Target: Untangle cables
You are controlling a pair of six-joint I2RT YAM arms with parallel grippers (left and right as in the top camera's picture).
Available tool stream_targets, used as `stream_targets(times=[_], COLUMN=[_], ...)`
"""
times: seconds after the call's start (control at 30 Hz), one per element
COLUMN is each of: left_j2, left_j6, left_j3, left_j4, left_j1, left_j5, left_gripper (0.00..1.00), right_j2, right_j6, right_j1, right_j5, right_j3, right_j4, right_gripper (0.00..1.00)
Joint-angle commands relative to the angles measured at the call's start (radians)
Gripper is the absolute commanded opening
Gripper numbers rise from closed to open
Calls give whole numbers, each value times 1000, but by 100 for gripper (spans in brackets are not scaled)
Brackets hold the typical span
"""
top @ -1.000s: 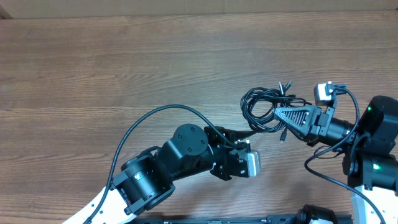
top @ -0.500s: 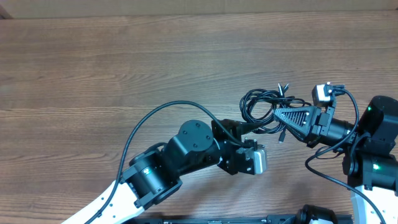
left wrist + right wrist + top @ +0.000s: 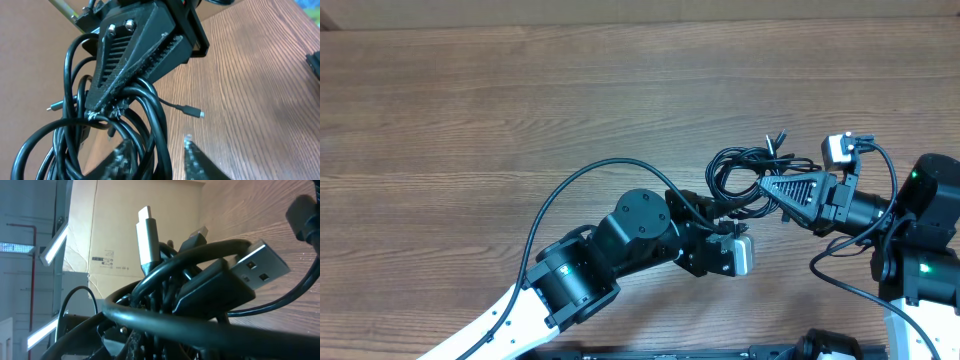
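The cables (image 3: 745, 172) form a tangled black bundle right of the table's centre. My right gripper (image 3: 767, 183) reaches in from the right, shut on several strands at its fingertips (image 3: 102, 112). My left gripper (image 3: 725, 203) comes from below left. Its jaws (image 3: 157, 155) stand partly open around a few hanging strands (image 3: 152, 145), with a gap on the right side. One thin cord ends in a small plug (image 3: 192, 111) dangling above the wood. In the right wrist view the bundle fills the frame, with a silver-tipped plug (image 3: 146, 230) and a USB plug (image 3: 262, 260) sticking up.
The wooden table (image 3: 520, 110) stretches left and back to its far edge. The left arm's thick black wire (image 3: 582, 178) arcs over the wood. The right arm's base (image 3: 920, 240) stands at the right edge.
The left arm has moved right and up to the bundle, and its fingers now straddle some strands. The right gripper and the bundle have barely moved.
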Motion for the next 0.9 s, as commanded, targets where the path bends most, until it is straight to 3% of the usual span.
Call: stream_targets(times=[0.0, 0.13, 0.43, 0.87], left_j2=[4, 4, 4, 5], left_j6=[-2, -2, -2, -2], left_j3=[19, 19, 19, 19], left_j4=[-7, -9, -7, -6], left_j1=[-5, -5, -5, -6], left_j5=[2, 2, 51, 98], left_gripper=[38, 38, 27, 33], right_j2=[-4, -4, -4, -4], right_j6=[-16, -17, -32, -32], right_j1=[-2, -2, -1, -1], right_j5=[-40, -75, -90, -112], right_j3=[0, 0, 0, 0], right_j4=[10, 42, 61, 61], right_gripper=[4, 4, 4, 4])
